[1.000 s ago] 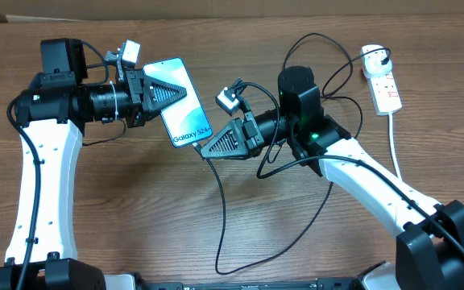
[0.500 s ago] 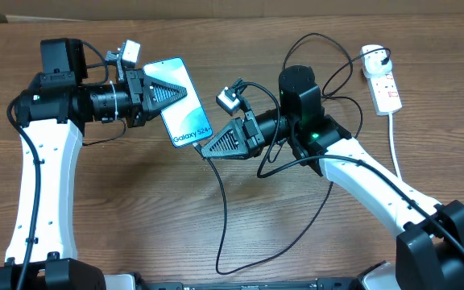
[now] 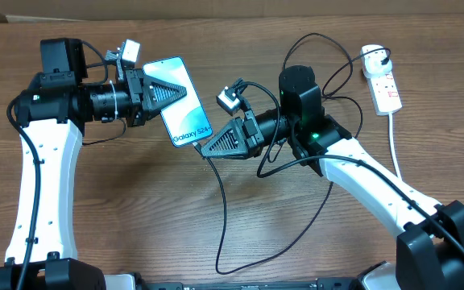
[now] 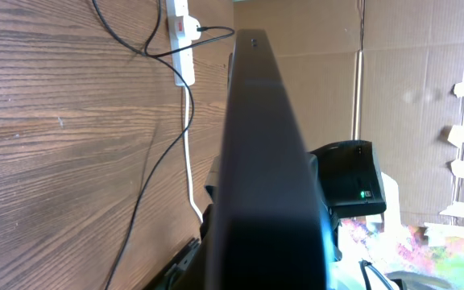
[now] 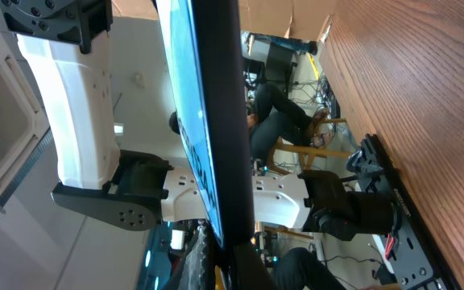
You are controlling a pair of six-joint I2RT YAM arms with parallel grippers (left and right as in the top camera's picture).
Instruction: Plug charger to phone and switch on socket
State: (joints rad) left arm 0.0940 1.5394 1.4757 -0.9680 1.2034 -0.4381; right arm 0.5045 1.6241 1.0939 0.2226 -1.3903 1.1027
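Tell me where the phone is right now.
In the overhead view the phone is left of centre, screen up, its upper end gripped by the left end effector and its lower end at the right end effector's tip.

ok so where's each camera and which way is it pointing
overhead: fixed above the table, looking straight down; both arms show, left arm holding the phone, right arm at its lower end.
left wrist: on the left arm, looking along the phone's dark edge toward the socket; right arm beyond.
right wrist: on the right arm, looking along the phone's edge toward the left arm.
shared: all three show the phone; overhead and left wrist, the socket.
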